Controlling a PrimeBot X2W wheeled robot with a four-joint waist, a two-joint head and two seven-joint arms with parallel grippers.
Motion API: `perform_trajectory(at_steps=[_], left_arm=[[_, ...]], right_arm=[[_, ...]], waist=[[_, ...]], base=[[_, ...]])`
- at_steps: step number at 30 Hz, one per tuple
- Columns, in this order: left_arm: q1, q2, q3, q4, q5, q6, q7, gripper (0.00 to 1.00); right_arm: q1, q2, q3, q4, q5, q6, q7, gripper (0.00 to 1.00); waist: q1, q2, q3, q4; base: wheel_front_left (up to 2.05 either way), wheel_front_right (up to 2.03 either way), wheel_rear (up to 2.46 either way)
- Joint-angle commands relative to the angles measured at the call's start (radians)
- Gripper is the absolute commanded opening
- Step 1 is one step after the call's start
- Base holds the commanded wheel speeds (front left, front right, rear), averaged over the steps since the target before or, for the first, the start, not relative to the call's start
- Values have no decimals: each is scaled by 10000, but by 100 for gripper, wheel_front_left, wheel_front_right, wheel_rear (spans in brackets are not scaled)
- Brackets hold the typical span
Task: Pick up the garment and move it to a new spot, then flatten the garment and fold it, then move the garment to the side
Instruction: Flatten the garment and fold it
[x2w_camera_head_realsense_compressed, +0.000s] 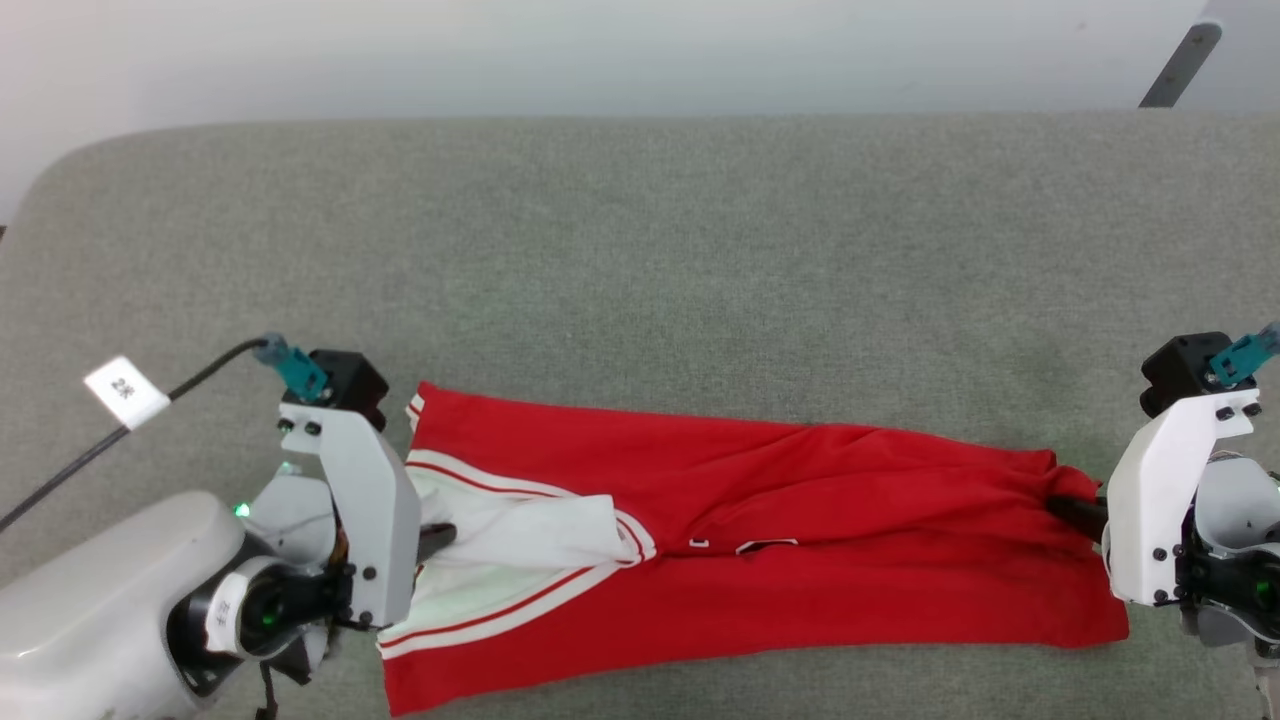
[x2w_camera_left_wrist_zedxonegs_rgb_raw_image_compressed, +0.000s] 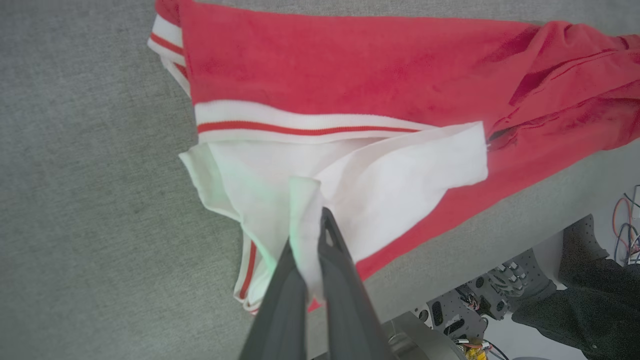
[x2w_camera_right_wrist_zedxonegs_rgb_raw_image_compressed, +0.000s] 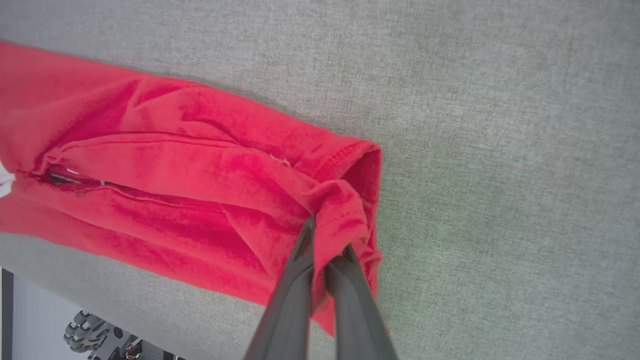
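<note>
Cloth is pinched in both my pincers. My left pincer (x2w_camera_left_wrist_zedxonegs_rgb_raw_image_compressed: 307, 231) is pressed together on a fold of the white sleeve (x2w_camera_left_wrist_zedxonegs_rgb_raw_image_compressed: 400, 170), at the left end of the shirt (x2w_camera_head_realsense_compressed: 800, 520). The shirt lies stretched left to right as a long band on the grey table (x2w_camera_head_realsense_compressed: 640, 250), close along its near edge. It has striped trim (x2w_camera_left_wrist_zedxonegs_rgb_raw_image_compressed: 300, 127) beside the sleeve and loose creases through the red middle. My right pincer (x2w_camera_right_wrist_zedxonegs_rgb_raw_image_compressed: 327, 240) is pressed together on a bunched bit of the red hem (x2w_camera_right_wrist_zedxonegs_rgb_raw_image_compressed: 350, 155) at the right end. I judge the shirt light, soft and limp. It will sag and wrinkle wherever I do not hold it, and a thin fold may slip out. The two far ends, at sleeve and hem, look the best hold for pulling it flat.
</note>
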Motion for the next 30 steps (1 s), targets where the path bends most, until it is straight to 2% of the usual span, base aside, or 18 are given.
perform_trajectory(at_steps=[1, 3, 4, 5, 8, 13, 17, 23, 30], left_arm=[[174, -23, 1, 50, -26, -45, -37, 41], [179, -76, -16, 198, -45, -136, -57, 62], [183, -77, -31, 239, 5, -161, -74, 85], [205, -73, -36, 292, 16, -212, -100, 100], [306, -16, -106, 406, 120, -264, -164, 100], [686, -36, -7, 366, -106, -392, -542, 100], [1099, -17, 125, 346, 29, -478, -1369, 100], [1836, 146, 388, 283, 700, -645, -3448, 100], [2853, 301, 869, 311, 1190, -536, -6025, 100]], right_arm=[[103, 28, 9, -7, 6, -7, 34, 31], [129, 60, 13, -7, 53, -7, 46, 44], [147, 64, 6, -53, 72, -7, 1, 75], [160, 70, 13, -66, 88, -7, -2, 87], [263, 130, -8, -64, 145, -7, 15, 100], [499, 228, -136, -171, 153, -7, 76, 100], [829, 405, -355, -253, 278, -7, 56, 100], [1453, 554, -819, -673, 208, -7, -116, 100], [1954, 940, -1445, -853, -64, -7, -416, 100]], waist=[[0, -1, -101, -20], [0, -1, -235, -27], [0, -1, -321, -24], [0, -1, -404, -29], [0, -1, -672, -48], [0, -1, -1197, -56], [0, -1, -1600, -42], [0, -1, -2088, 34], [0, -1, -2340, 190]], base=[[0, 0, 0], [0, 0, 0], [0, 0, 0], [0, 0, 0], [0, 0, 0], [0, 0, 0], [0, 0, 0], [0, 0, 0], [0, 0, 0]])
